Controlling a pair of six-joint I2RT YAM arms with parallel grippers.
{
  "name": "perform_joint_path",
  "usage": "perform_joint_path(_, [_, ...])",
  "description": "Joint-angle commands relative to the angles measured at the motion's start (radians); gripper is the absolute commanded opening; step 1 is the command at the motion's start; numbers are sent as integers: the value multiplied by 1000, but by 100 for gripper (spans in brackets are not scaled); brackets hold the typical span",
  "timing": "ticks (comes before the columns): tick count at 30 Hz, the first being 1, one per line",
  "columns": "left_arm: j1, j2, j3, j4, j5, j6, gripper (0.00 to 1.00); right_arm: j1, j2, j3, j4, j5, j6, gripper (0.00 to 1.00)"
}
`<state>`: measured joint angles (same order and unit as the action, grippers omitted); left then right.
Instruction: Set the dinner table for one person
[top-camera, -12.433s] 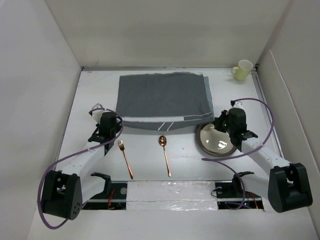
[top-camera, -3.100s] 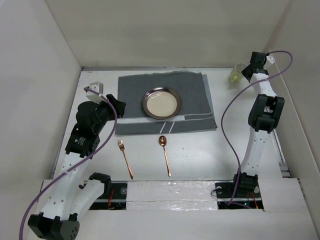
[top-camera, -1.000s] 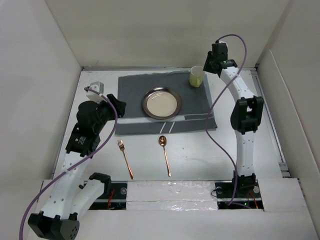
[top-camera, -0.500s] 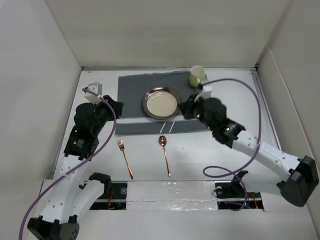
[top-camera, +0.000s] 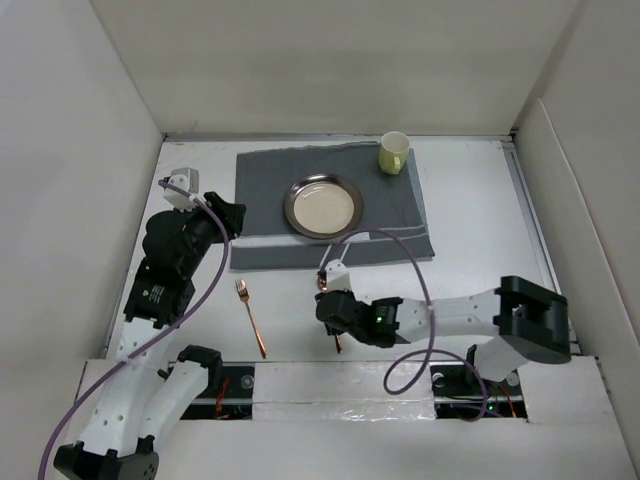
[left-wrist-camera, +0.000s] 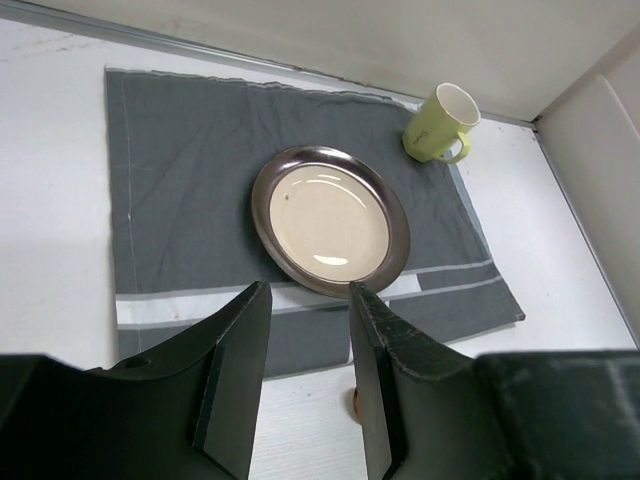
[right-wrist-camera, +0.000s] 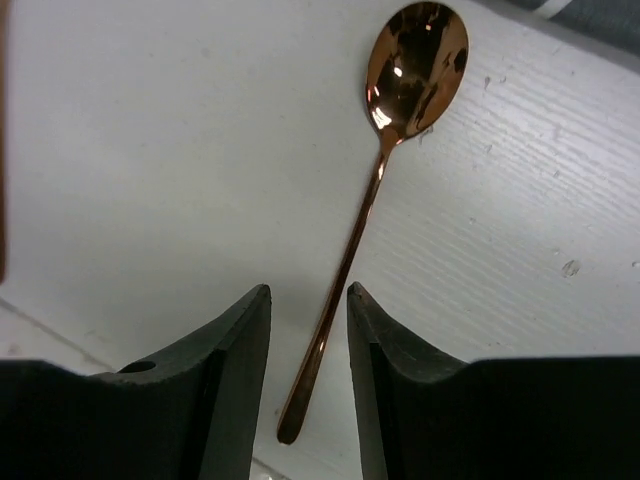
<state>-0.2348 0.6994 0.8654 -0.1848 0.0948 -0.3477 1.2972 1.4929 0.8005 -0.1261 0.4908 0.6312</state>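
The white dinner table fills the floor of the walled bay and lies under both claws. A dark grey placemat with pale stripes along its near side lies flat against the middle of the table's far edge.

The left claw hangs raised over the table's left side, released, with nothing between its fingers. It looks toward the mat. The right claw hovers low over the bare table near the middle of the near edge, also released and gripping nothing.

A round plate with a metal rim sits in the middle of the mat. A pale green mug stands upright at the mat's far right corner. A copper spoon lies on the table just off the mat's near edge. The end of its handle lies below the gap in the right claw. A copper fork lies to the spoon's left, apart from it.
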Motion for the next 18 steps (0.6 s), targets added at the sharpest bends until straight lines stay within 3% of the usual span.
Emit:
perform_joint_path(1, [-1,6,14,27,-16,15,34,24,108,84,-67,164,81,40])
perform_joint_path(11, [-1,25,14,22,-26,18,34,14,254,91,-14,137,94,34])
perform_joint_path(12, [-1,23,11,27,-30,18,34,14,262,82,3,129,99,18])
perform_joint_path(16, [-1,25,14,22,-32,18,33,14,254,54,29,121,134,12])
perform_joint_path(18, [-1,17,11,25,-29,18,33,14,248,43,20,143,150,2])
